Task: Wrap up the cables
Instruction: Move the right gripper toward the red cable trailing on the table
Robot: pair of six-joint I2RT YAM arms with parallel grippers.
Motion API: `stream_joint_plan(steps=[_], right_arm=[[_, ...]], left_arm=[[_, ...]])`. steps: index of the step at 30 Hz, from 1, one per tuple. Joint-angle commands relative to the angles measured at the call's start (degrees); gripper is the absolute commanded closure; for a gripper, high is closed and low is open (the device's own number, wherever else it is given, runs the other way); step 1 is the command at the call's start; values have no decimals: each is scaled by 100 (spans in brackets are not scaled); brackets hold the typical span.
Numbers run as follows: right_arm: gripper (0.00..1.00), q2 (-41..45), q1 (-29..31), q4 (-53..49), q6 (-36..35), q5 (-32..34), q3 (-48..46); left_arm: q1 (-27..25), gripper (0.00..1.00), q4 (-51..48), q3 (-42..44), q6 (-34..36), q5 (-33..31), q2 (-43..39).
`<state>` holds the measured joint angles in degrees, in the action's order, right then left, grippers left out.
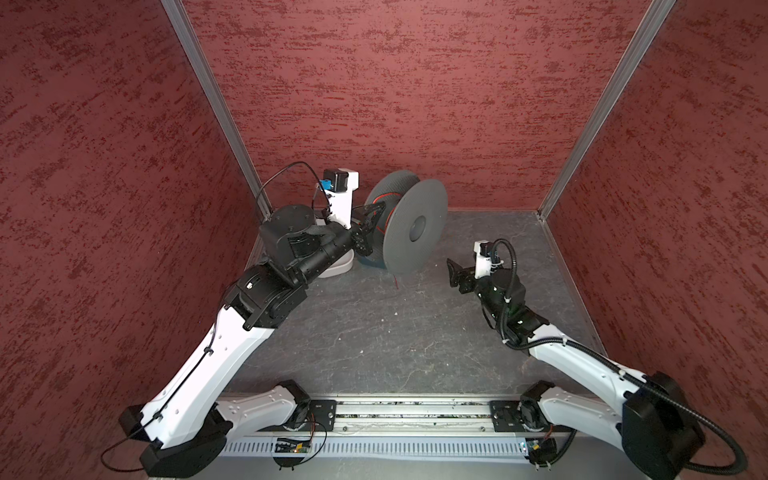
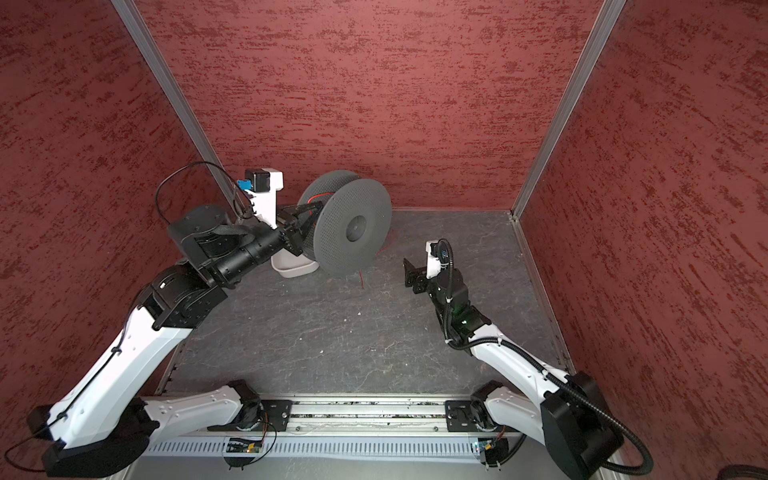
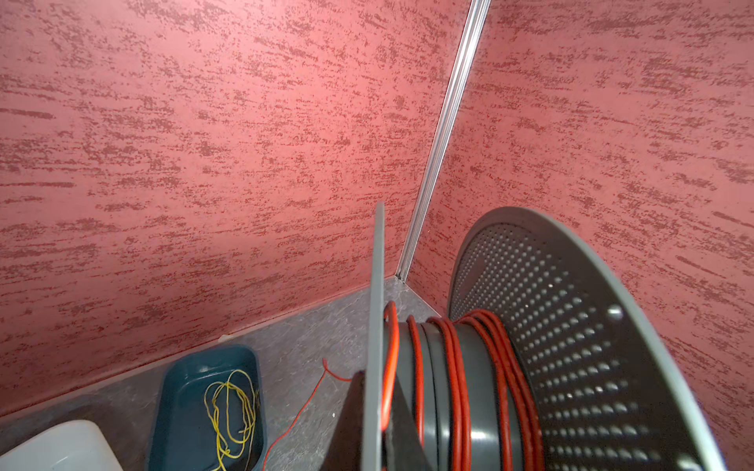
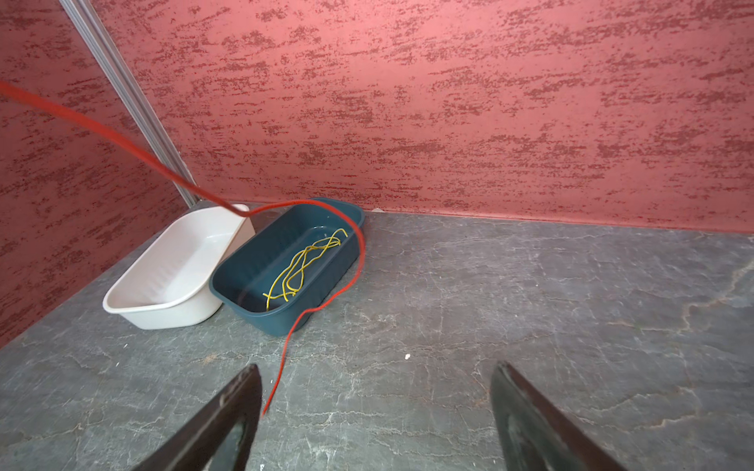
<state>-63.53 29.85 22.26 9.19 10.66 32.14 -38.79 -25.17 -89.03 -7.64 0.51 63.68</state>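
1. Left wrist view: the grey spool fills the lower right of the frame. Its thin near flange runs edge-on between the dark fingers of the left claw, which is pinched tight on that flange.
2. Gripping the flange rather than the hub probably leaves the hub free for winding and lets this arm steady or turn the spool. In both top views the spool is held up in the air over the back of the desk.
3. The red cable lies in several loose turns round the hub. The turns are bunched toward the perforated far flange, with bare gaps between them, so the wrap looks only partly done.
4. In the right wrist view the cable's free tail comes down from the spool side and arcs in front of the blue tray. It ends on the desk well short of the right claw.
5. The right claw's jaws stand wide apart and hold nothing. It sits low, well apart from the spool, and seems meant to pick up that loose end for the next turn.
6. The blue tray holds thin yellow wires, and a white tray sits against it. The tail hangs clear of the blue tray.
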Motion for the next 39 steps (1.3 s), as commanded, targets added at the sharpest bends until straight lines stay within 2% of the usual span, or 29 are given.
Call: stream_joint_plan(steps=[1, 7, 16, 23, 26, 30, 32, 35, 39], right_arm=[[12, -84, -21, 387, 238, 96, -123], [12, -303, -15, 509, 380, -92, -175], [12, -448, -14, 507, 399, -297, -114], [12, -493, -14, 421, 373, -417, -103], [12, -468, -14, 256, 376, 0, -87], [13, -482, -30, -362, 542, 1316, 80], [13, -556, -80, -742, 617, 1754, 238], [13, -582, -225, -994, 777, 1883, 276], [13, -557, -385, -981, 901, 1635, 181]], left_arm=[[20, 100, 924, -53, 8, 159, -219], [-3, 100, 1318, 213, 93, 11, -455], [-6, 100, 1156, 163, 175, -428, -371], [-5, 100, 1234, 130, 140, -172, -303], [-4, 100, 1287, 173, 140, -118, -311], [-6, 100, 1315, 159, 140, -115, -339], [-6, 100, 1314, 124, 140, -84, -339], [-11, 100, 1357, 97, 149, -95, -362], [-14, 100, 1394, 137, 174, -243, -407]])
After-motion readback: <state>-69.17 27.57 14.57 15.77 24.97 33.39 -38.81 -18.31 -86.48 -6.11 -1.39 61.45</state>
